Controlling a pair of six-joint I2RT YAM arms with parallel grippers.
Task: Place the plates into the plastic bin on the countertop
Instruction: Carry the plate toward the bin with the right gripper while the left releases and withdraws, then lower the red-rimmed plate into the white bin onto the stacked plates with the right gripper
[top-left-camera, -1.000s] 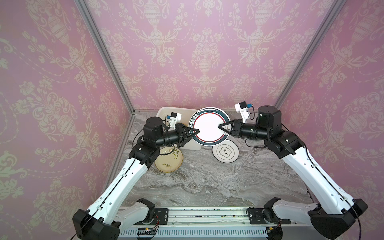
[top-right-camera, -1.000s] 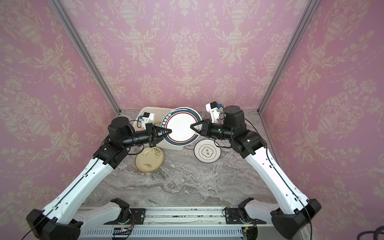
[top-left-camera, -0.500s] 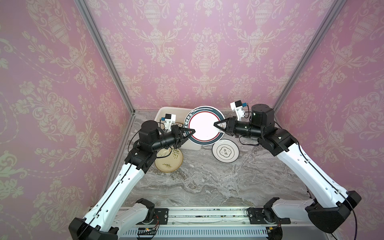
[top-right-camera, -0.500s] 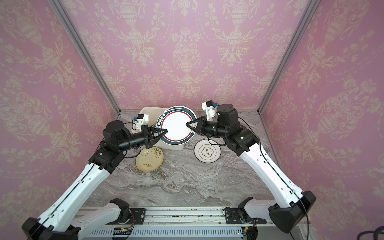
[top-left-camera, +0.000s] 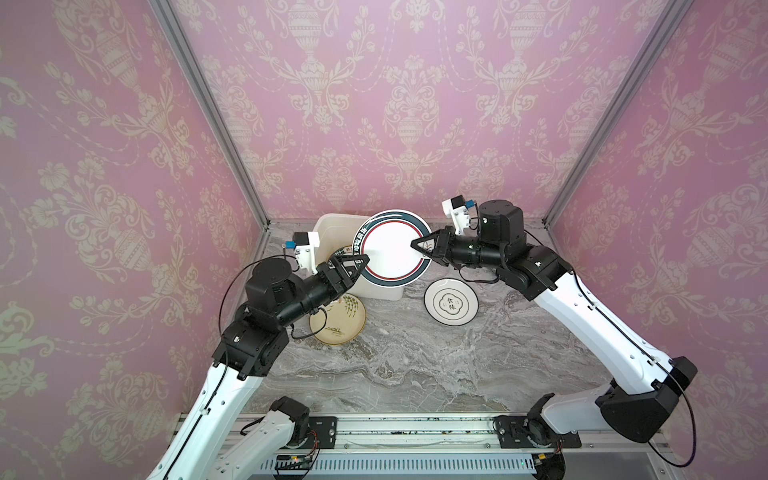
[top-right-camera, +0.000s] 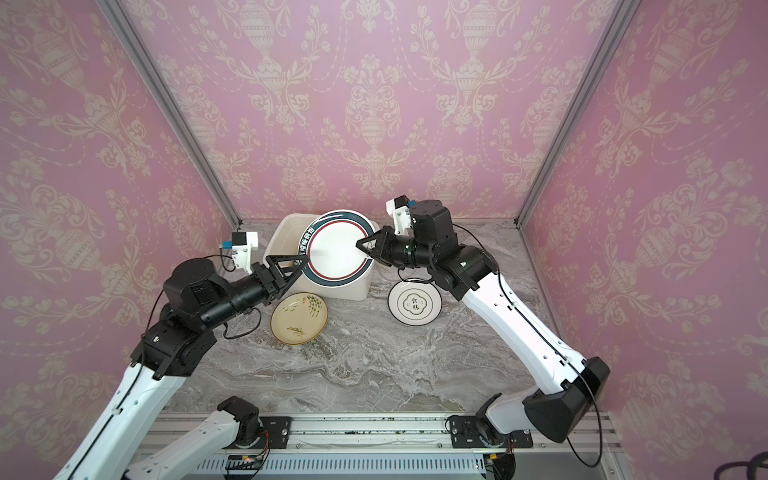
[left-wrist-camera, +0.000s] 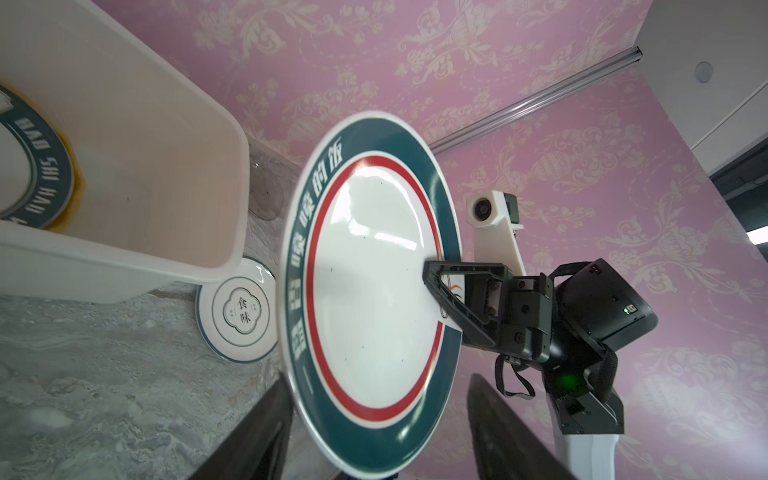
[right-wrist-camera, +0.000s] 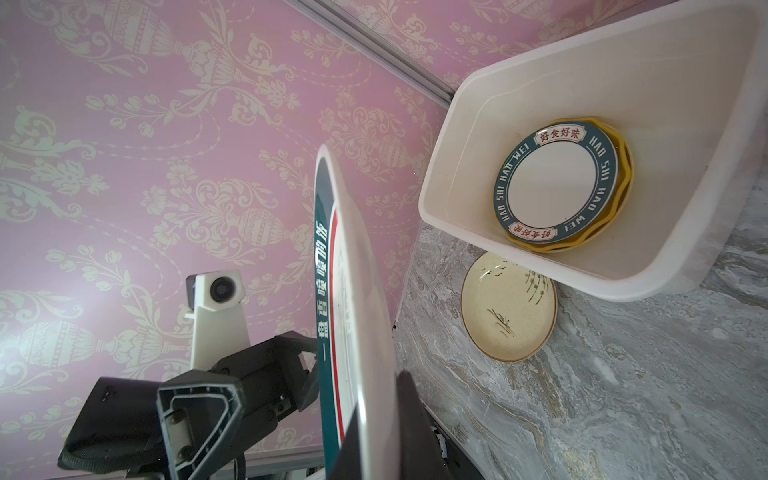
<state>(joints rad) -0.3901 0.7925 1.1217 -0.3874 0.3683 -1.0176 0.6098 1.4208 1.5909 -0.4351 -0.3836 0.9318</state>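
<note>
**Asker:** As both top views look down on the grey marble countertop (top-left-camera: 415, 365) (top-right-camera: 353, 365), where is the plate being handled?

**Describer:** The large teal-rimmed plate (top-left-camera: 392, 249) (top-right-camera: 336, 249) hangs tilted in the air, overlapping the white plastic bin (top-left-camera: 332, 224) (top-right-camera: 284, 228) at the back. The right gripper (top-left-camera: 417, 247) (top-right-camera: 360, 246) pinches its right rim. The left gripper (top-left-camera: 362, 268) (top-right-camera: 302, 266) sits at its lower-left rim, fingers spread. A cream sprig plate (top-left-camera: 338, 320) (top-right-camera: 299, 318) lies flat on the countertop (just beside the bin's near wall). A small white plate with characters (top-left-camera: 451, 306) (top-right-camera: 413, 305) lies to its right.

**Asker:** And the left wrist view?

**Describer:** The left fingers (left-wrist-camera: 257, 436) stand wide, one on either side of the large plate's (left-wrist-camera: 374, 291) edge. Whether either touches it, I cannot tell. The right gripper (left-wrist-camera: 432, 286) is clamped on the far rim. The bin (left-wrist-camera: 166, 145) gapes beside it, with a smaller lettered plate (left-wrist-camera: 25, 166) inside.

**Asker:** The right wrist view?

**Describer:** The large plate (right-wrist-camera: 361, 291) shows nearly edge-on, a right finger (right-wrist-camera: 403, 415) against its back. Beyond it the left gripper (right-wrist-camera: 270, 370) gapes. In the bin (right-wrist-camera: 478, 166), the smaller lettered plate (right-wrist-camera: 557, 187) rests on a yellow scalloped plate (right-wrist-camera: 625, 178).
</note>
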